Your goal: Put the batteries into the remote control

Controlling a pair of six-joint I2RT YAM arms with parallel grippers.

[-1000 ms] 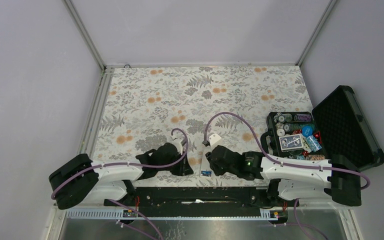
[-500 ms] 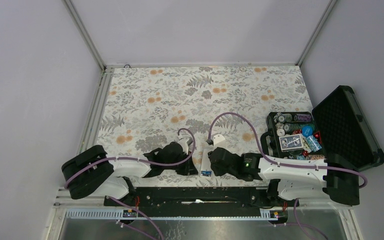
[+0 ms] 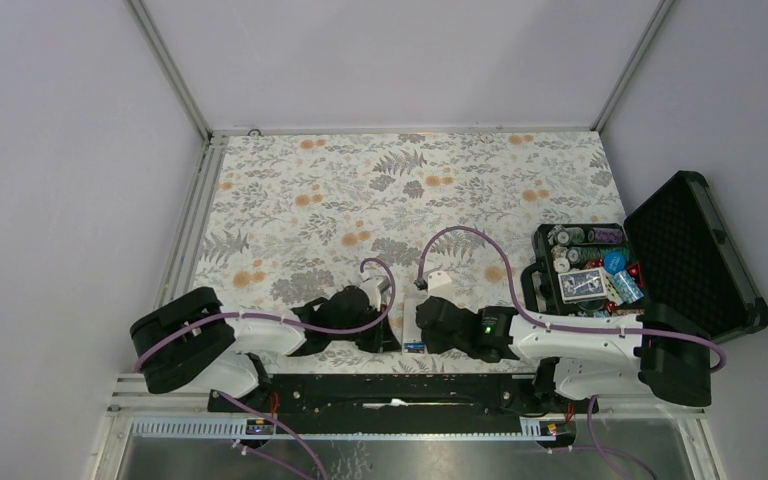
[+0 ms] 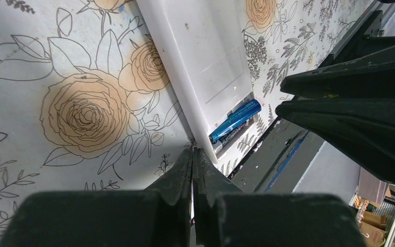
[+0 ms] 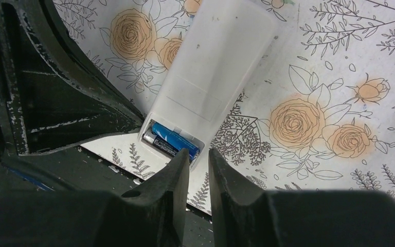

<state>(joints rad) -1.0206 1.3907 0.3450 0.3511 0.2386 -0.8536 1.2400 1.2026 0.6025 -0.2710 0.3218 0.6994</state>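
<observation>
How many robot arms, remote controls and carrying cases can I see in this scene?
Arms: 2 (left arm, right arm)
Remote control: 1
Black case: 1
Total: 4

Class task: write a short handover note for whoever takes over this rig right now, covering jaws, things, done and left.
Left gripper: jaws shut, empty, at the remote's edge.
Right gripper: jaws slightly apart, empty, at the remote's open end.
Remote: back up on the flowered cloth, between the grippers.
Done: a blue battery lies in the open compartment.
Left: check for a second battery; not clear from here.
</observation>
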